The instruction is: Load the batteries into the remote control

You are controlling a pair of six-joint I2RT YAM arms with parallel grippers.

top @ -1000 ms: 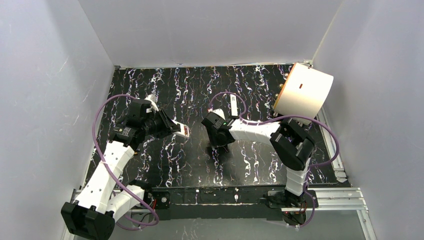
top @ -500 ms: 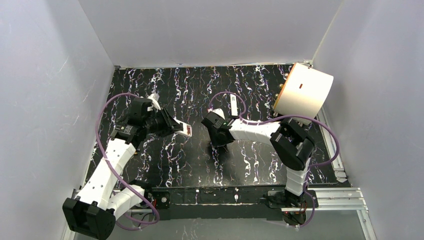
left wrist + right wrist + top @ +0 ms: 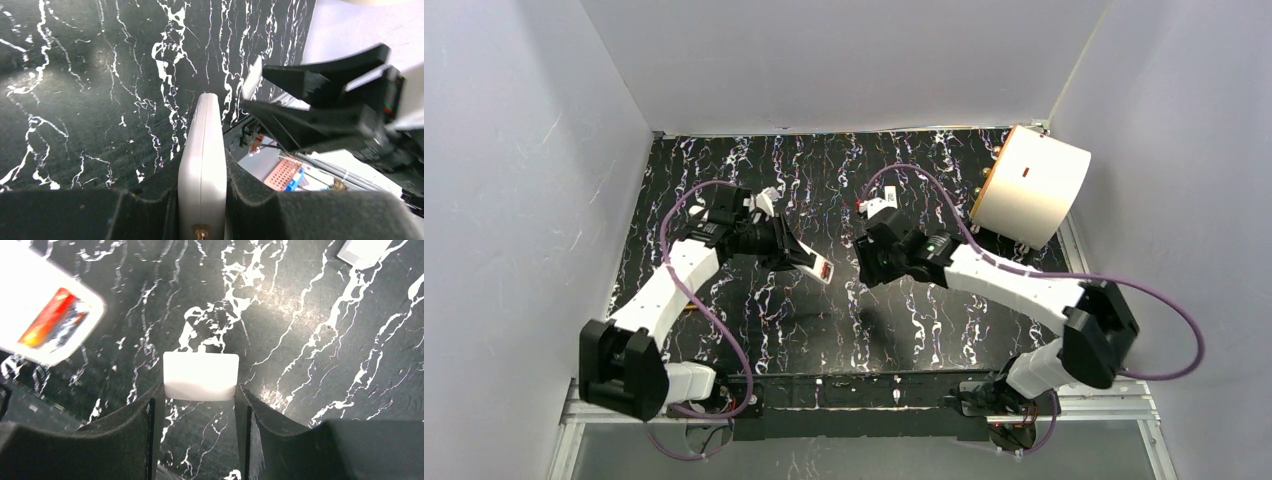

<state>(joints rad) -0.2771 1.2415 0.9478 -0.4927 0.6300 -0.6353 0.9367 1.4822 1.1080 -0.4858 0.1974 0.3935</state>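
Left hand (image 3: 201,167): clamps the stiff, probably slick remote control (image 3: 205,130) by its broad faces.
Right hand (image 3: 199,392): pinches the light cover (image 3: 200,371) by its sides.

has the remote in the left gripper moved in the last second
Yes. The remote has shifted right, nearer the white drum.

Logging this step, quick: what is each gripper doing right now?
Left gripper: shut on the remote control.
Right gripper: shut on the small white rectangular piece.
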